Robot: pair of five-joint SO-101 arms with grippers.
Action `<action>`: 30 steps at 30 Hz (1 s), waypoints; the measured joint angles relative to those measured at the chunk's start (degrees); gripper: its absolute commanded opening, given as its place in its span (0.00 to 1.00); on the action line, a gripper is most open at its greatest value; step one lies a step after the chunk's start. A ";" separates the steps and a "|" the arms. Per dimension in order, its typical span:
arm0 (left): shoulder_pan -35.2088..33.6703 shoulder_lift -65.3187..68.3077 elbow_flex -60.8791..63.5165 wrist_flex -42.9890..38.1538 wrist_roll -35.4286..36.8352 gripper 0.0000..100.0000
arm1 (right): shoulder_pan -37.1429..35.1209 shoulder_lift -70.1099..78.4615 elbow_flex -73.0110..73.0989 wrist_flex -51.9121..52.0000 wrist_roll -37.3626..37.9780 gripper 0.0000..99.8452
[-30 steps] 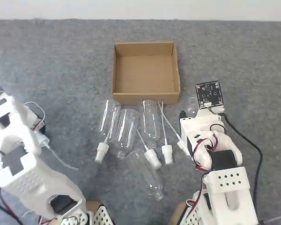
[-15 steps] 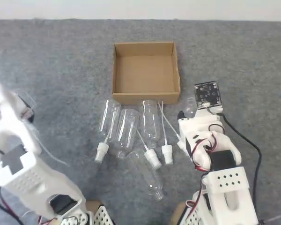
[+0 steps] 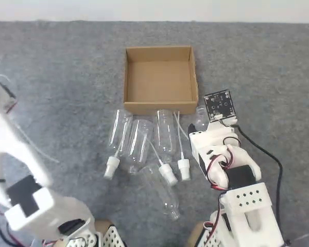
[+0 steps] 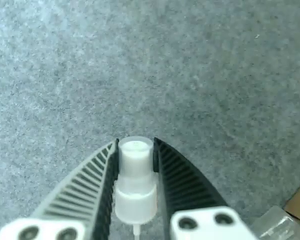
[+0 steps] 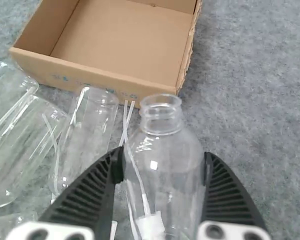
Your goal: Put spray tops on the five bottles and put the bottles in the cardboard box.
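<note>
The spray top (image 4: 135, 175) loses its tube, the bottle (image 5: 162, 150) its base, at the wrist views' edges.

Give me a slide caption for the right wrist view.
Right gripper grips a topless clear bottle, with the cardboard box just beyond.

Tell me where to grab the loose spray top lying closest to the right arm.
Take the spray top by its white cap, coming straight down and closing across the cap's width. It lies flat with its thin tube running toward the cardboard box; the tube looks too slender and bendy to hold.
</note>
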 measured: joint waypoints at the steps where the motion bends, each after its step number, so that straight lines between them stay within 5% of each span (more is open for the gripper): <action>1: 0.62 -0.70 0.00 0.00 0.00 0.01 | 0.00 0.00 0.00 0.00 0.00 0.14; 20: 11.96 -21.19 0.00 0.00 4.13 0.01 | -3.87 -0.18 0.00 0.00 0.00 0.14; 30: 18.37 -30.42 0.09 0.00 6.59 0.01 | -5.80 -15.03 0.00 0.00 0.00 0.14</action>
